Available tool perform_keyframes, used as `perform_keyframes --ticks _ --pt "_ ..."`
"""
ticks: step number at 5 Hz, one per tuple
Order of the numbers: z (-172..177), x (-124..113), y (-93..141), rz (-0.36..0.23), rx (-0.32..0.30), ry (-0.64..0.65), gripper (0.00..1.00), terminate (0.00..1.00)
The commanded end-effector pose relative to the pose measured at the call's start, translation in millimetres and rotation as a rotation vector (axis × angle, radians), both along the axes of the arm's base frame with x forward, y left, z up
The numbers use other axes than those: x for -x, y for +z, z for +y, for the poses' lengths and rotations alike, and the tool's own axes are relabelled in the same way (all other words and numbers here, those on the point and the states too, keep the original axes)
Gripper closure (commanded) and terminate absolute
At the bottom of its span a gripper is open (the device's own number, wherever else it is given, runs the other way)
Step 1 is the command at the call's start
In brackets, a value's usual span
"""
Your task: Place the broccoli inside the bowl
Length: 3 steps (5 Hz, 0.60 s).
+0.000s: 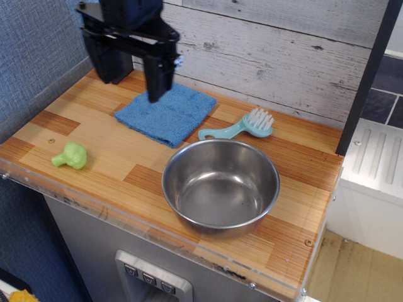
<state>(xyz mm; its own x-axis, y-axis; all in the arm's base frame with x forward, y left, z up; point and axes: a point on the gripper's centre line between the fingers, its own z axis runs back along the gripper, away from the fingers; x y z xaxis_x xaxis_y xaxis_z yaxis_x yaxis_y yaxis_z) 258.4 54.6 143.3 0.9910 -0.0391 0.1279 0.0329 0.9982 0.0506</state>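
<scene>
The broccoli (pixel 70 156), a small light-green toy floret, lies on the wooden counter near the front left edge. The bowl (pixel 220 185), large and shiny steel, stands empty at the front centre-right. My gripper (pixel 130 85) is black, open and empty, hanging above the back left of the counter over the far edge of a blue cloth, well behind and to the right of the broccoli. Its fingers (pixel 157 78) point down with a wide gap.
A blue folded cloth (pixel 166 112) lies at the back centre-left. A teal brush with white bristles (pixel 242 128) lies behind the bowl. A blue wall stands on the left, a plank wall behind, a dark post (pixel 368 75) on the right.
</scene>
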Motion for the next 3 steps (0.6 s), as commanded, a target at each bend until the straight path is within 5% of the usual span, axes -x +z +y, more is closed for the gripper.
perform_keyframes --ticks 1,3 --pt "47 12 -2 -0.058 -0.053 0.099 0.0 0.0" --pt "77 18 -34 -0.041 -0.087 0.162 0.0 0.0"
